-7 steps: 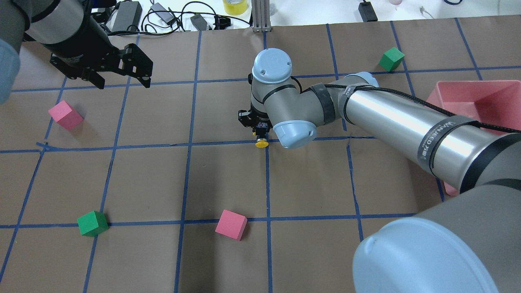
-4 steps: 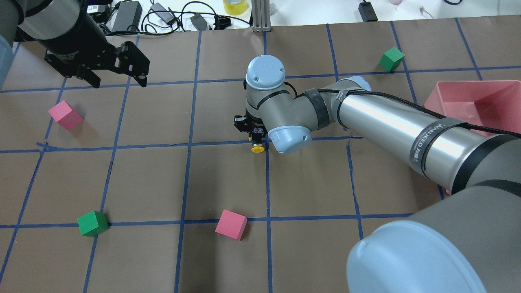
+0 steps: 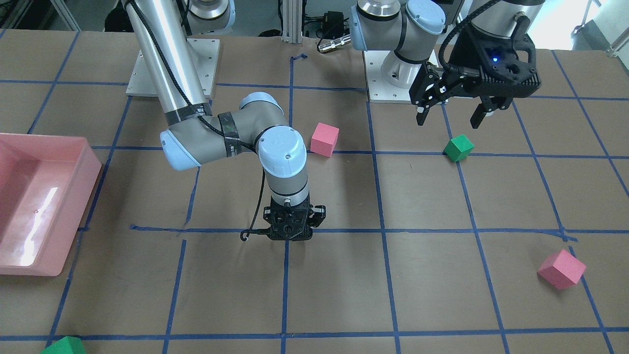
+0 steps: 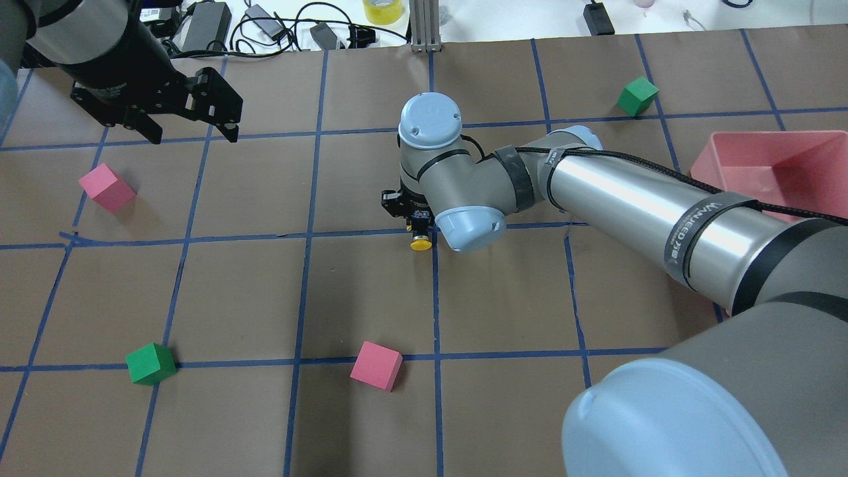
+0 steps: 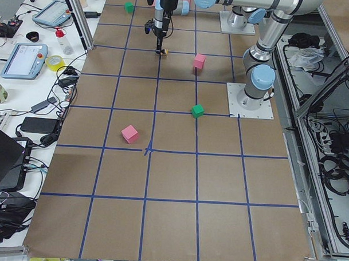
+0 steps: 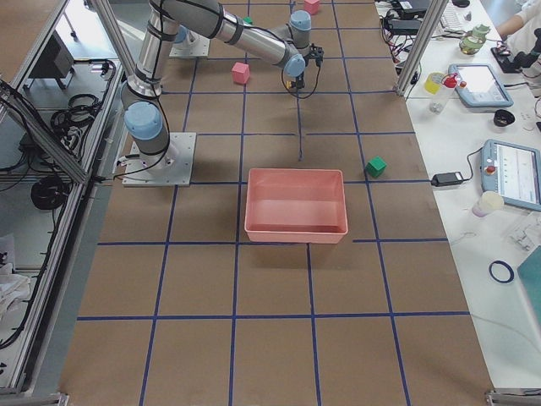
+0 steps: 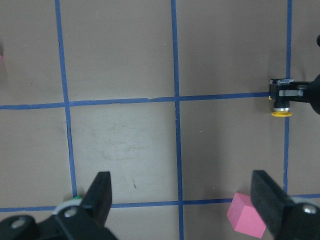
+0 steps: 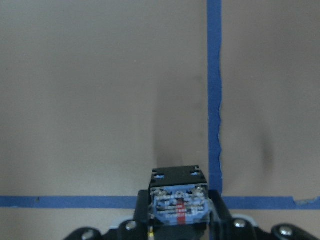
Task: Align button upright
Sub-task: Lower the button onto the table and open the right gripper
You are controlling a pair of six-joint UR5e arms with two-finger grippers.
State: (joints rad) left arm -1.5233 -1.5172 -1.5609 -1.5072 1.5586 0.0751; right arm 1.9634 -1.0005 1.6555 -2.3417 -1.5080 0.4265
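Observation:
The button [image 4: 420,244] has a yellow cap and lies sideways in my right gripper [image 4: 415,228], near the table's middle at a crossing of blue tape lines. The cap points toward the robot's side. The gripper points straight down and is shut on the button's block base [image 8: 179,205]. In the front view the right gripper [image 3: 289,231] hides the button. The left wrist view shows the button [image 7: 281,112] at its right edge. My left gripper [image 4: 193,132] is open and empty, high over the far left of the table, and also shows in the front view [image 3: 448,122].
Pink cubes [image 4: 106,187] [image 4: 376,366] and green cubes [image 4: 151,364] [image 4: 637,95] lie scattered on the brown paper. A pink bin [image 4: 775,165] stands at the right. Cables and chargers lie along the far edge.
My right gripper has moved a little to the left with the button and lowered slightly. My left gripper has drifted slightly left and away, still open.

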